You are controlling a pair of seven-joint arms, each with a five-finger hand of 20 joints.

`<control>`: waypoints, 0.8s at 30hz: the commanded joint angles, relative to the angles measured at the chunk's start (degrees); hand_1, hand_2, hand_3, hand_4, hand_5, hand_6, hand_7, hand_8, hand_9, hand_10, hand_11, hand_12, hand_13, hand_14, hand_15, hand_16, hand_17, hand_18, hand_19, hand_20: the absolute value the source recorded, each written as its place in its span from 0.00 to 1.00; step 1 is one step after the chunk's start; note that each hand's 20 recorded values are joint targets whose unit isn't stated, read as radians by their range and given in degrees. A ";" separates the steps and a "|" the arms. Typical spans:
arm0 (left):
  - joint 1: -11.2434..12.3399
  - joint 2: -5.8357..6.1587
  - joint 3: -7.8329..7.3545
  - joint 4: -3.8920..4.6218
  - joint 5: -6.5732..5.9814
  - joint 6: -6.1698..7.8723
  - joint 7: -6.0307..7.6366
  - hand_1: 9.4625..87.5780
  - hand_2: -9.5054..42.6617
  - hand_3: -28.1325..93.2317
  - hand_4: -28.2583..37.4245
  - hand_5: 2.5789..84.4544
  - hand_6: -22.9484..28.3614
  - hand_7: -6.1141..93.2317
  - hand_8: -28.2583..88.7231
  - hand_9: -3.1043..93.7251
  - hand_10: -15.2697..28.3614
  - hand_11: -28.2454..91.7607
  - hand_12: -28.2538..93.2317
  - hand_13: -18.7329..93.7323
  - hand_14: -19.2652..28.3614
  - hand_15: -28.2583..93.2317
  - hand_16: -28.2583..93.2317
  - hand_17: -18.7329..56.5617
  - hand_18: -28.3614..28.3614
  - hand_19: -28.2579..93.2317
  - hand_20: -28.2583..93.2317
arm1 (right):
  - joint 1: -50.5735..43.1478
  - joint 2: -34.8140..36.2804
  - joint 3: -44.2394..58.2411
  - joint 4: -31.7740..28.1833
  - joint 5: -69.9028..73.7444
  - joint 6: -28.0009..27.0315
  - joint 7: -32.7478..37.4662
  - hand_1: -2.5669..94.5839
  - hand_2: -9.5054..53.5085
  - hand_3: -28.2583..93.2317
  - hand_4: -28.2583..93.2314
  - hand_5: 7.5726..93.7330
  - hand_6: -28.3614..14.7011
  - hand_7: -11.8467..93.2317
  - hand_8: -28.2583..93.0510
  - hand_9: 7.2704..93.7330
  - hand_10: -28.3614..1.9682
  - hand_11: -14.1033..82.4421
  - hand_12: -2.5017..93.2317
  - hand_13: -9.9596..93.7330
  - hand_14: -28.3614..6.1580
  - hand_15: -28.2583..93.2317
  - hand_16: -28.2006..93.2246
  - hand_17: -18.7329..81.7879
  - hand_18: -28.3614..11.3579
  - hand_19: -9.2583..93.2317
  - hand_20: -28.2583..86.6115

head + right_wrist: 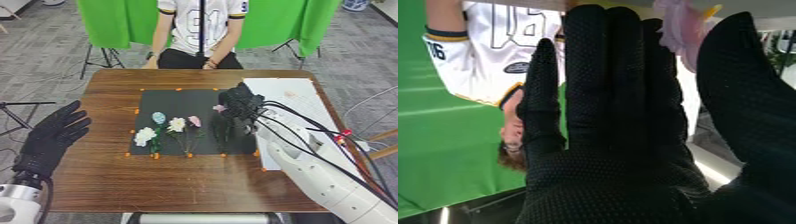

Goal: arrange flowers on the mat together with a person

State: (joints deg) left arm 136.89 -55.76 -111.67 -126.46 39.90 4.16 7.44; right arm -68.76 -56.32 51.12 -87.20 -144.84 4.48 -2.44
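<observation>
Right hand (238,100), fingers straight and thumb apart, is beside a pink flower (680,30); left hand (55,136), fingers loosely spread.

The white right arm (306,172) has black cables (306,119) and a black-gloved right hand (240,102).

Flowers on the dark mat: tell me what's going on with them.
The robot's right hand is over the right side of the dark mat, a pink flower between its thumb and straight fingers; whether gripped, I can't tell. Two white flowers, a blue one and another pink one lie left of it. The left hand is at the left edge of the table.
</observation>
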 commanded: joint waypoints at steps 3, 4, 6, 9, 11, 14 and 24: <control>0.87 -0.52 -0.19 0.18 0.00 -0.07 -0.31 0.21 0.15 0.81 0.05 0.38 0.54 0.22 0.18 0.33 0.64 0.39 0.39 0.37 0.73 0.45 0.26 0.14 0.90 0.61 0.33 | -1.02 1.78 1.69 -3.30 0.18 -3.47 -2.46 0.35 0.00 0.92 0.00 0.55 0.73 0.47 0.09 0.66 0.68 0.46 0.28 0.66 0.63 0.65 0.44 0.40 0.31 0.67 0.61; 0.90 -0.53 -0.17 0.15 0.01 -0.11 -0.28 0.21 0.15 0.81 0.05 0.38 0.54 0.22 0.18 0.33 0.64 0.39 0.39 0.37 0.73 0.45 0.26 0.14 0.90 0.61 0.33 | -0.90 1.85 1.74 -3.39 0.58 -3.83 -2.67 0.34 0.00 0.92 0.00 0.55 0.73 0.47 0.09 0.66 0.68 0.46 0.28 0.66 0.63 0.65 0.44 0.40 0.30 0.67 0.61; 1.01 -0.52 -0.15 0.18 0.00 -0.15 -0.17 0.21 0.15 0.81 0.05 0.38 0.54 0.22 0.18 0.33 0.64 0.39 0.39 0.37 0.72 0.45 0.26 0.14 0.90 0.61 0.33 | -0.78 2.12 1.57 -3.33 0.70 -3.55 -2.82 0.33 0.01 0.92 0.00 0.55 0.72 0.46 0.09 0.66 0.67 0.45 0.28 0.65 0.62 0.65 0.44 0.39 0.30 0.67 0.61; 0.96 -0.48 -0.14 0.26 0.00 -0.21 -0.29 0.21 0.15 0.81 0.05 0.38 0.54 0.22 0.18 0.33 0.64 0.39 0.39 0.37 0.72 0.45 0.26 0.14 0.90 0.61 0.33 | -0.60 2.26 1.62 -3.17 1.17 -4.35 -3.05 0.32 0.05 0.92 0.00 0.55 0.72 0.45 0.09 0.66 0.67 0.44 0.28 0.65 0.62 0.65 0.44 0.39 0.30 0.67 0.61; 0.92 -0.43 -0.13 0.31 -0.02 -0.24 -0.31 0.21 0.15 0.81 0.05 0.38 0.54 0.22 0.18 0.33 0.64 0.38 0.39 0.37 0.72 0.45 0.26 0.14 0.90 0.61 0.33 | -0.74 2.47 1.82 -2.99 1.25 -4.39 -3.35 0.30 0.09 0.92 0.00 0.55 0.72 0.44 0.09 0.66 0.67 0.43 0.28 0.65 0.60 0.64 0.44 0.39 0.29 0.67 0.61; 1.00 -0.42 -0.21 0.29 -0.02 -0.35 -0.44 0.21 0.15 0.81 0.05 0.38 0.54 0.22 0.18 0.33 0.64 0.38 0.39 0.37 0.72 0.45 0.26 0.14 0.90 0.61 0.33 | -0.80 2.49 2.06 -2.48 2.71 -4.57 -3.85 0.26 0.20 0.92 0.02 0.59 0.74 0.40 0.09 0.67 0.64 0.41 0.26 0.65 0.57 0.64 0.44 0.38 0.28 0.67 0.61; 0.95 -0.29 -0.23 0.35 -0.12 -0.44 -0.62 0.20 0.15 0.81 0.05 0.38 0.54 0.22 0.18 0.33 0.64 0.38 0.39 0.37 0.72 0.45 0.26 0.14 0.90 0.61 0.33 | -0.83 2.35 1.63 -1.51 3.30 -2.45 -3.78 0.23 0.32 0.91 0.03 0.65 0.75 0.37 0.10 0.71 0.62 0.37 0.25 0.65 0.55 0.63 0.44 0.37 0.26 0.66 0.62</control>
State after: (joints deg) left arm 137.11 -55.81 -111.77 -126.46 39.90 4.10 7.41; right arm -69.70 -54.32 53.04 -89.46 -141.61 -0.06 -5.93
